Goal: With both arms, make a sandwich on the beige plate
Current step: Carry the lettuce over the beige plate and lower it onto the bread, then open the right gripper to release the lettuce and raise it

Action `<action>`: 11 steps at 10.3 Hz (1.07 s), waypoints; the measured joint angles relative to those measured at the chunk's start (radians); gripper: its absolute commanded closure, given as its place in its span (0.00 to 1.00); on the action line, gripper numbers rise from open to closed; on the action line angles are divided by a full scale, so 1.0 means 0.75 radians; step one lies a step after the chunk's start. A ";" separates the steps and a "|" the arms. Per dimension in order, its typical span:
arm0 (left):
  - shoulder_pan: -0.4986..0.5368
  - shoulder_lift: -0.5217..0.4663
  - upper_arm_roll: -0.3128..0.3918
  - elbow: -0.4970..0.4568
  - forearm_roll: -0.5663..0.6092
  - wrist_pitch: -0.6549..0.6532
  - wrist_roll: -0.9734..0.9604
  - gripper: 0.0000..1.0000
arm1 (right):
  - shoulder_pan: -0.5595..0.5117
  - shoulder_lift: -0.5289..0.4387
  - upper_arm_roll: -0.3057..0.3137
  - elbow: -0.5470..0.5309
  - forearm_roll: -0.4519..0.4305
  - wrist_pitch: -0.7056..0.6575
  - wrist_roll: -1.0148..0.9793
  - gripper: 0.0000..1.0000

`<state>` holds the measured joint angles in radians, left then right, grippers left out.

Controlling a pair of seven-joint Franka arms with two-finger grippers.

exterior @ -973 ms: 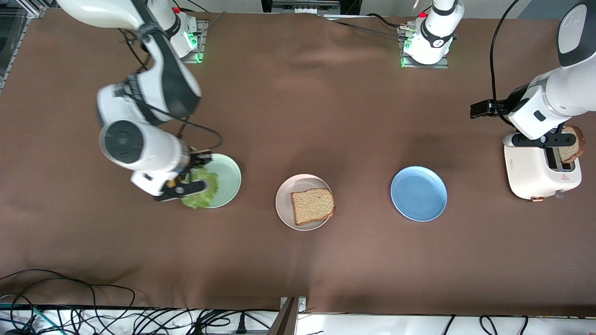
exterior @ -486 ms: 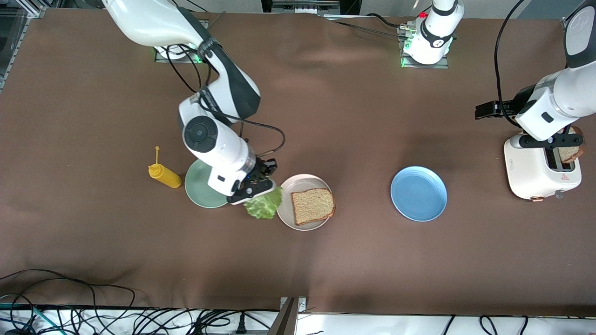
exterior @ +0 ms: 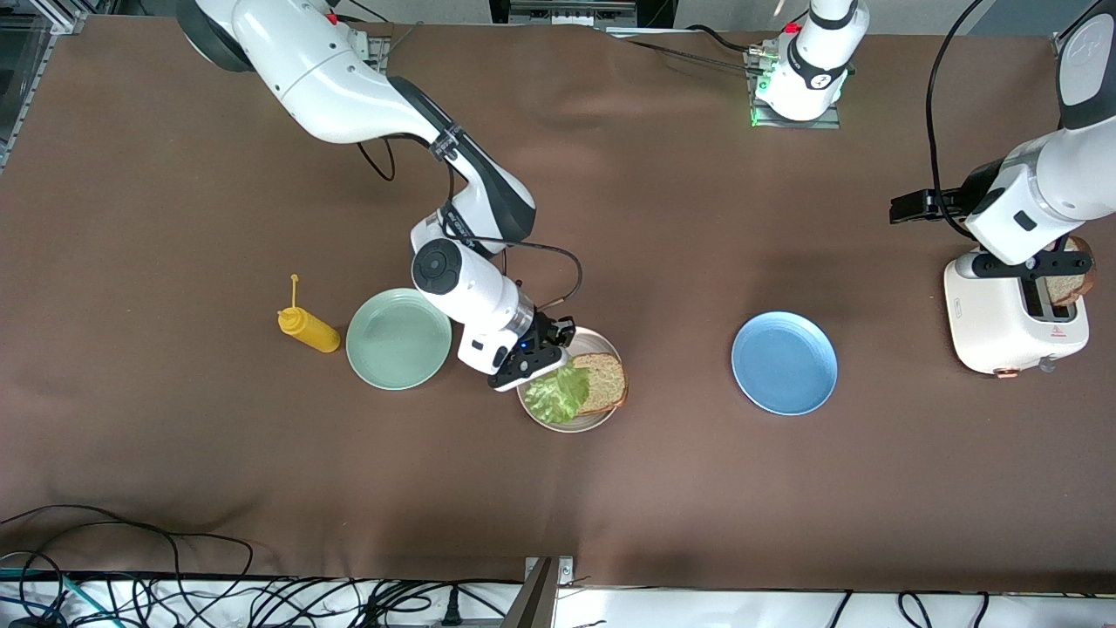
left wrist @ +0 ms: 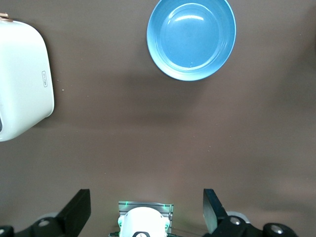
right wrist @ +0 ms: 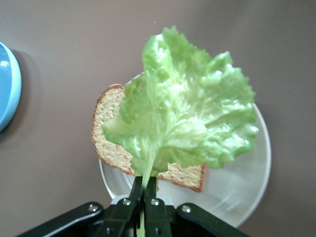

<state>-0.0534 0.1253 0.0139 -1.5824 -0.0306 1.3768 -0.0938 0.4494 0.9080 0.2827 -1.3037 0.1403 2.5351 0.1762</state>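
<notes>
A lettuce leaf point(right wrist: 185, 113) hangs over a bread slice point(exterior: 603, 381) on the beige plate point(exterior: 602, 421) at table centre, pinched by its stem in the right gripper point(right wrist: 144, 190), ready for laying down. At three o'clock, past a blue plate point(exterior: 784, 363), the left gripper point(left wrist: 145, 212) hovers spread wide above the toaster point(exterior: 994, 327), where a second slice point(exterior: 1065, 284) waits.

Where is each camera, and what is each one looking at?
Front view: high up across the table, facing both arms; the right gripper carries the lettuce leaf over the beige plate, and the left gripper hangs over the toaster.
Left wrist view: on the left arm, looking down at the blue plate, with its own open gripper showing.
Right wrist view: on the right arm, looking down at the lettuce and the bread slice.
Shared: front and left wrist views both show the blue plate and toaster.
</notes>
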 measured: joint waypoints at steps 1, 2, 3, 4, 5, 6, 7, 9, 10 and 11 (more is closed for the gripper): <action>0.000 0.000 0.000 -0.001 0.000 0.000 0.000 0.00 | 0.013 0.016 0.008 0.002 0.000 0.041 0.003 0.95; 0.000 0.000 0.000 -0.002 0.000 0.000 0.000 0.00 | 0.028 0.029 0.009 0.004 0.000 0.074 0.009 0.55; 0.000 0.000 0.000 -0.003 0.000 0.000 0.000 0.00 | 0.037 0.037 0.009 0.005 0.000 0.088 0.012 0.37; 0.000 0.000 0.000 -0.003 0.000 0.000 0.000 0.00 | 0.037 0.041 0.008 0.005 0.000 0.093 0.012 0.00; 0.000 0.000 0.000 -0.003 0.000 0.000 0.000 0.00 | 0.035 0.042 0.008 0.007 0.000 0.093 0.012 0.00; 0.000 0.000 0.000 -0.003 0.000 0.000 0.000 0.00 | 0.034 0.042 0.008 0.009 0.000 0.093 0.013 0.00; 0.000 0.000 0.000 -0.004 0.000 0.000 0.000 0.00 | 0.034 0.042 0.008 0.014 0.000 0.093 0.012 0.00; 0.000 0.000 0.000 -0.004 0.000 0.000 0.000 0.00 | 0.030 0.039 0.006 0.034 0.000 0.067 0.012 0.00; 0.000 0.000 0.000 -0.004 0.000 0.000 0.000 0.00 | 0.021 0.028 0.004 0.050 0.000 0.012 0.012 0.00; 0.000 0.000 0.000 -0.004 0.000 0.000 0.000 0.00 | 0.000 0.010 0.003 0.063 0.000 -0.038 0.011 0.00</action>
<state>-0.0533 0.1253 0.0138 -1.5855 -0.0306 1.3764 -0.0938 0.4496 0.9155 0.2848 -1.2567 0.1401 2.5063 0.1845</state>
